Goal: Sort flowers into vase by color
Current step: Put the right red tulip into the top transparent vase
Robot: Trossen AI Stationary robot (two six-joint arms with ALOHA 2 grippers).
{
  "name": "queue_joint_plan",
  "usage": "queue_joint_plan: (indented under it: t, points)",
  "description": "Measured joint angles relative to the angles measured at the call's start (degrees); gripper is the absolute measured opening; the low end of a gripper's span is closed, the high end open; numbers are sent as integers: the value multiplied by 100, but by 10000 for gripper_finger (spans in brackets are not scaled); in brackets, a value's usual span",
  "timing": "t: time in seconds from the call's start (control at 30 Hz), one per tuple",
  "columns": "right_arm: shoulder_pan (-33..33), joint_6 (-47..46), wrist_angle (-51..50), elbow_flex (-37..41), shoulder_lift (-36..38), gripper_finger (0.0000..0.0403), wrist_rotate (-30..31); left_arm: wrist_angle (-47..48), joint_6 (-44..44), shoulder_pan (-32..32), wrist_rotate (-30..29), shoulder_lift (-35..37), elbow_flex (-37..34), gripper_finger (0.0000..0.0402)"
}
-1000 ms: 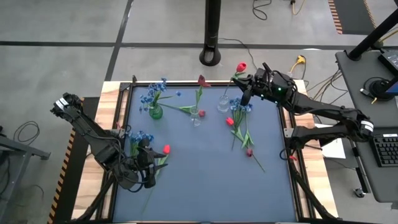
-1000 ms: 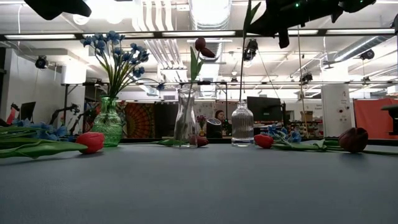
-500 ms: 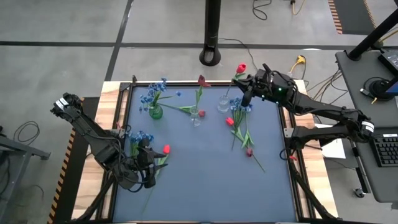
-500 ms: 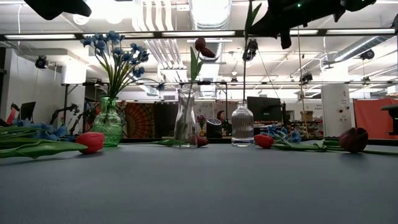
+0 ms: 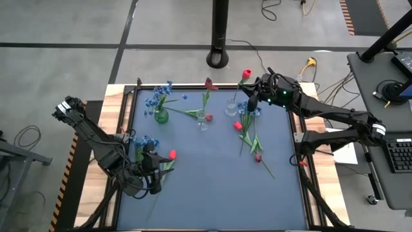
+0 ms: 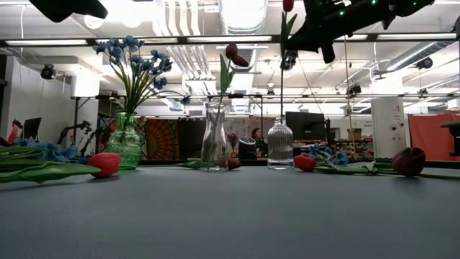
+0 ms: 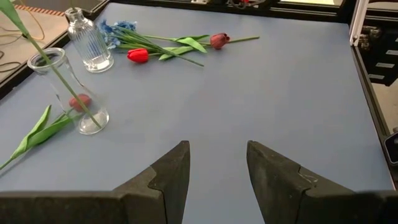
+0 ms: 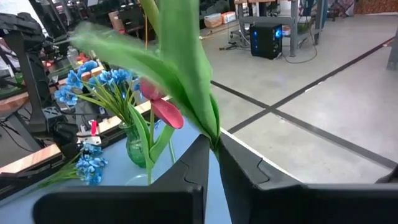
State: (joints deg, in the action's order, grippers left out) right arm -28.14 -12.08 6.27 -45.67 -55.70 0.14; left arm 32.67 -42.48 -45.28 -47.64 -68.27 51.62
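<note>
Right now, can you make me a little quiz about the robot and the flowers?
1. True or false: the green vase holds blue flowers.
2. What is the right gripper pinching? A) a red tulip B) a blue flower C) nothing
3. Fill in: the tulip's stem hangs over the ribbed ____.

Key: 1 true. 2 A. 3 vase.

No legible text or labels.
</note>
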Motion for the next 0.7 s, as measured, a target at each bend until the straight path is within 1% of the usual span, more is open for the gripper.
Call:
queue_joint_plan:
  t: [0.33,0.43,0.7]
  points:
    - [0,-107,-90,2,0,99,31,-1,0,0,2,-1,1,143]
    - [0,-151,-243,4,0,119,143,-2,0,0,2,0,0,143]
    - [0,-154,-554,7,43,171,157,0,0,0,2,0,1,143]
